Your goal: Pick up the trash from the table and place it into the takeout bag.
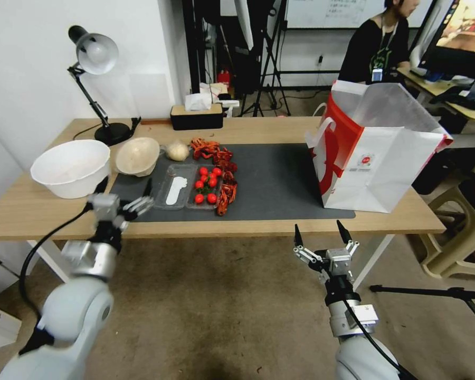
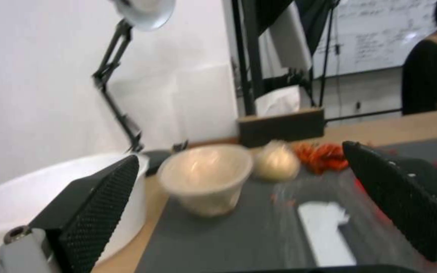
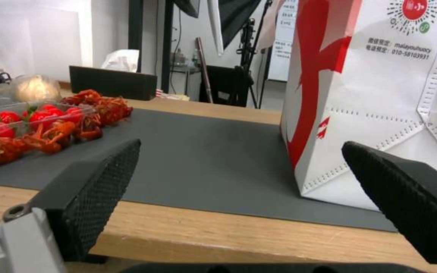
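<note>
On the table point(image 1: 279, 129), the trash lies on the left half of a dark mat point(image 1: 274, 179). There is a beige bowl point(image 1: 137, 155), a pale wrapped ball point(image 1: 177, 151), red crayfish shells point(image 1: 216, 153) and a clear tray of cherry tomatoes point(image 1: 206, 184). The white and red takeout bag point(image 1: 374, 148) stands open at the mat's right end. My left gripper point(image 1: 124, 187) is open at the mat's front left corner, facing the beige bowl point(image 2: 206, 178) and ball point(image 2: 277, 165). My right gripper point(image 1: 320, 232) is open below the table's front edge, near the takeout bag point(image 3: 380, 94).
A large white bowl point(image 1: 71, 168) sits on the table's left end beside my left gripper. A black desk lamp point(image 1: 95, 53) and a tissue box point(image 1: 197, 113) stand along the back edge. A beige stool point(image 1: 459, 232) is right of the table.
</note>
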Controlling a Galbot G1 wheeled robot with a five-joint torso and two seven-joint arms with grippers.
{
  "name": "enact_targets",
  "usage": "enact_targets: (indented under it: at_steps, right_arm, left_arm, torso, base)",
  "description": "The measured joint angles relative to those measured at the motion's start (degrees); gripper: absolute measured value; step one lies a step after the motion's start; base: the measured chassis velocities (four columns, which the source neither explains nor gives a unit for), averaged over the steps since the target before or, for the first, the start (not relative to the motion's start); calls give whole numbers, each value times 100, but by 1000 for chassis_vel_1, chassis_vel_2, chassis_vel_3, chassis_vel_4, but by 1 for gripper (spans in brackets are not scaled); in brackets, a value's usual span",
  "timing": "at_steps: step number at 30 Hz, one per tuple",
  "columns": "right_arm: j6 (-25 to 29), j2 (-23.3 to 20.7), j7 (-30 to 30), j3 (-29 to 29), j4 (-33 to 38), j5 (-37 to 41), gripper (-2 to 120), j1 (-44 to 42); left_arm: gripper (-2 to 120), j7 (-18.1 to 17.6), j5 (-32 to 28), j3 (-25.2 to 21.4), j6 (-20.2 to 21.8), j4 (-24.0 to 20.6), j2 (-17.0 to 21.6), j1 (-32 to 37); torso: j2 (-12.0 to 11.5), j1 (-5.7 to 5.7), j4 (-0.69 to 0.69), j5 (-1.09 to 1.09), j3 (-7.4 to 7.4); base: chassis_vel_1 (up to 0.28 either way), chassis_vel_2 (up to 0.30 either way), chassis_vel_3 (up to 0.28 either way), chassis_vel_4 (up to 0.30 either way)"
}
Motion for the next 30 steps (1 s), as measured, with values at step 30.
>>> enact_targets:
  at_steps: [30]
  right_arm:
    - [15, 30, 12, -16, -18, -12, 100, -67]
  left_arm:
    - [100, -216, 460, 68, -722, 439, -406, 722]
  torso:
    - [0, 0, 0, 0, 0]
  base:
    - [0, 0, 0, 0]
